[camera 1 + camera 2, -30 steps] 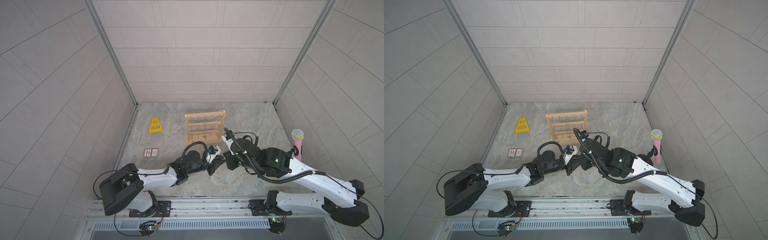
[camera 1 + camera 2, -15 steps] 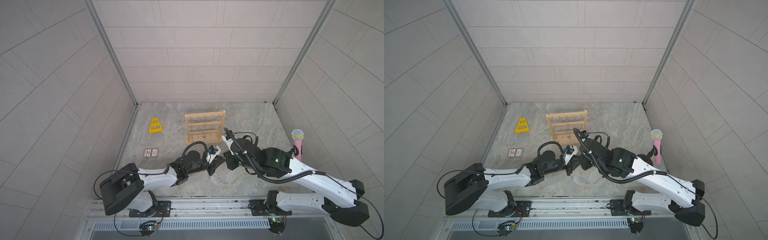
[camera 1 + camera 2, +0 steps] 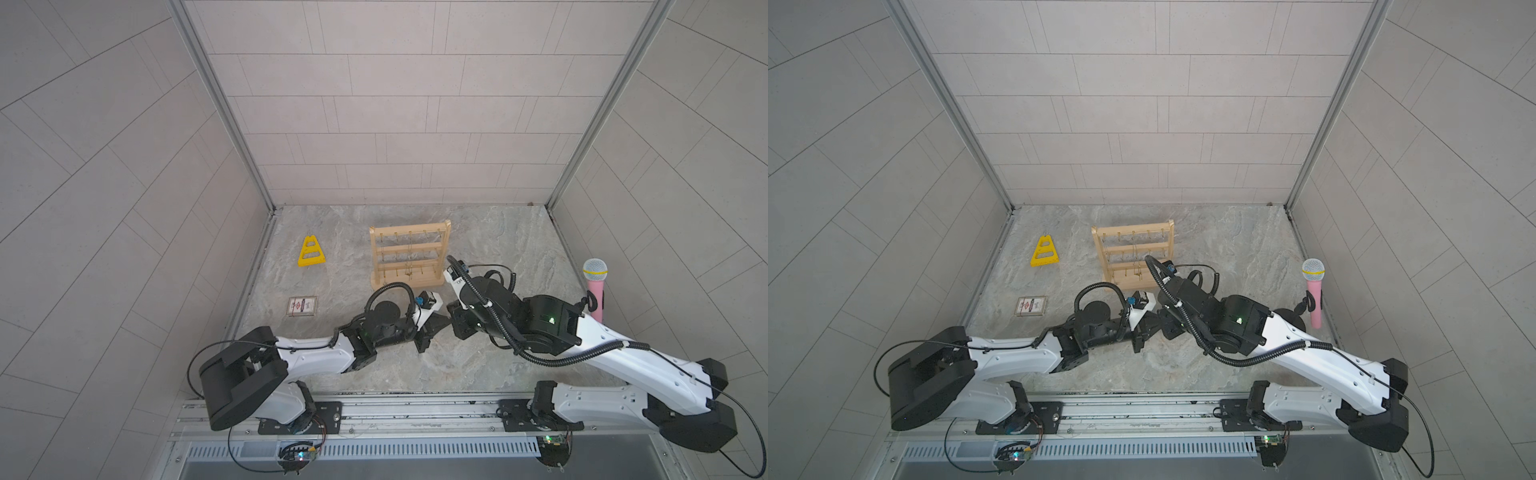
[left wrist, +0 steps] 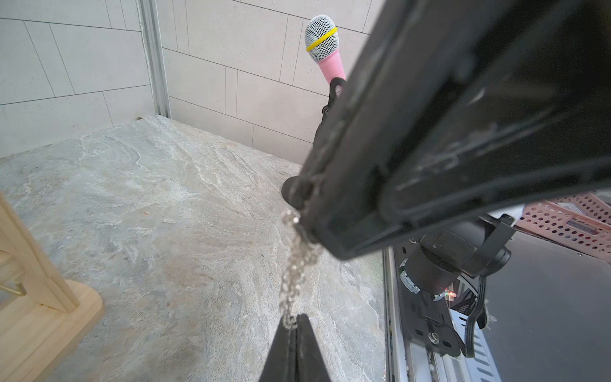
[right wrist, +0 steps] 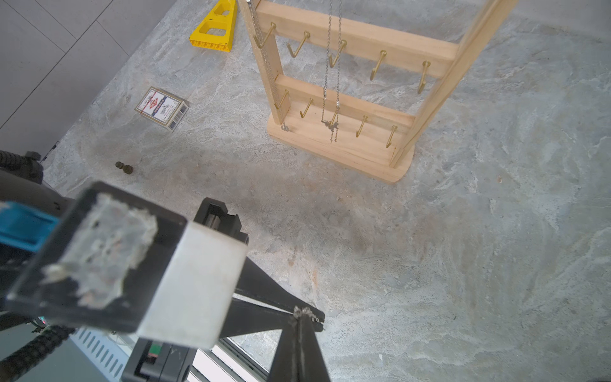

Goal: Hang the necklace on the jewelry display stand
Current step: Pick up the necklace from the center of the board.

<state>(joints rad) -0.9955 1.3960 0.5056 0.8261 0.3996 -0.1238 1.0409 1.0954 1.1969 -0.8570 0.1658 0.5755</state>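
Left wrist view: the necklace [image 4: 299, 258] is clenched in the left gripper [image 4: 293, 325], also in the right gripper [image 5: 300, 318]; it should be pulled open gently toward the stand [image 5: 403, 49].

On the stone table [image 3: 1225, 249] the stand [image 3: 1133, 253] is upright at the far centre. The yellow frame [image 3: 1045, 251] is to its left, a card box [image 3: 1031, 306] lies nearer on the left, and a pink microphone [image 3: 1313, 291] stands upright by the right wall. Just near of the stand's base, the left gripper [image 3: 1152, 326] and right gripper [image 3: 1166, 325] meet tip to tip low over the table, one reaching in from the left, one from the right. What lies between the tips is the necklace, a thin silver chain.
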